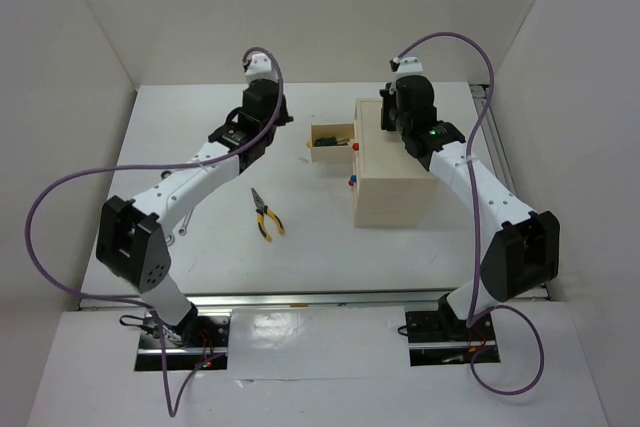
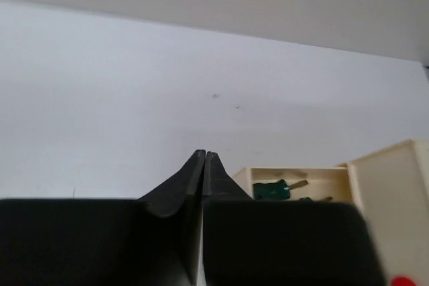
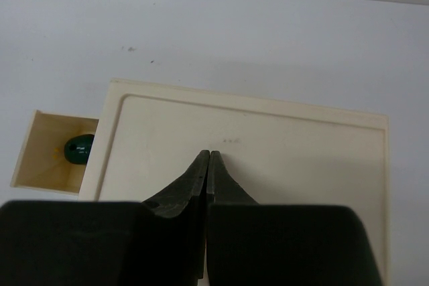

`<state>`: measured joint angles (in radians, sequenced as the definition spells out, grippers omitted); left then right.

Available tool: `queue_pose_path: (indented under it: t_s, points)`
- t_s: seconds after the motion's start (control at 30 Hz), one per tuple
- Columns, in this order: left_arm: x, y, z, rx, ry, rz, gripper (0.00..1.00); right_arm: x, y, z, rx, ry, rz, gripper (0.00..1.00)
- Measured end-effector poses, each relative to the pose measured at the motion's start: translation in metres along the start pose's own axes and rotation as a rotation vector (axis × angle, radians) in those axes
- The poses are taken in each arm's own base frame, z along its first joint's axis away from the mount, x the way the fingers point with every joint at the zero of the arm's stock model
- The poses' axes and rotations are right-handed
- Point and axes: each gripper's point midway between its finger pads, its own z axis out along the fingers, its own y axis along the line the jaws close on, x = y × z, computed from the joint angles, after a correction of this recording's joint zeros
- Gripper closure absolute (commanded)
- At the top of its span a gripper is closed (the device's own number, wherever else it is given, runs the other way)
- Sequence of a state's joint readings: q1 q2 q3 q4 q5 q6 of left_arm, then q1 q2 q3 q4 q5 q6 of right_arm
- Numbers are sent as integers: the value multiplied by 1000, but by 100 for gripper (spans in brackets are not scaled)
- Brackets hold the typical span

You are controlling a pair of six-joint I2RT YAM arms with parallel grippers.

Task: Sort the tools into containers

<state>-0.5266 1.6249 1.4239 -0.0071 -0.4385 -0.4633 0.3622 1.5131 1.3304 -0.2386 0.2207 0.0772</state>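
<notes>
Left claw [image 2: 203, 155] closed, empty, over white counter [image 1: 200, 127]; right claw [image 3: 206, 154] closed above smooth beige box [image 1: 390, 172]. Open drawer [image 1: 330, 137] held green-handled screwdriver [image 2: 271, 190]. Yellow-black pliers [image 1: 266, 215] lay apart.

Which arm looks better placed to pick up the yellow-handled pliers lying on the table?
Left. The pliers lie on its side of the table, left of the beige box. The right gripper hangs shut over the box top, with the box between it and them.
</notes>
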Motion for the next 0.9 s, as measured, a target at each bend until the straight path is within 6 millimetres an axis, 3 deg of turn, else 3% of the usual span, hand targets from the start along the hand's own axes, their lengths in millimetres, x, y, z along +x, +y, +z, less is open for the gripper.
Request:
queue_pose_path:
  t_s: [0.03,0.1,0.23,0.3,0.37,0.47,0.9]
  points:
    - [7,10,6,-60,16,-5,100,0,0,0,0,0,0,100]
    - [33,25,19,-151,75,6,100,0,0,0,0,0,0,100]
    - [114,42,39,-260,256,73,100,0,0,0,1,0,0,100]
    - [147,43,40,-274,333,112,100,0,0,0,1,0,0,100]
    - [166,38,37,-264,382,135,100,0,0,0,1,0,0,100]
    - [173,17,34,-205,395,123,100,0,0,1,2,0,0,100]
    - [152,-85,33,176,335,3,99,-2,1,4,2,-5,1,100]
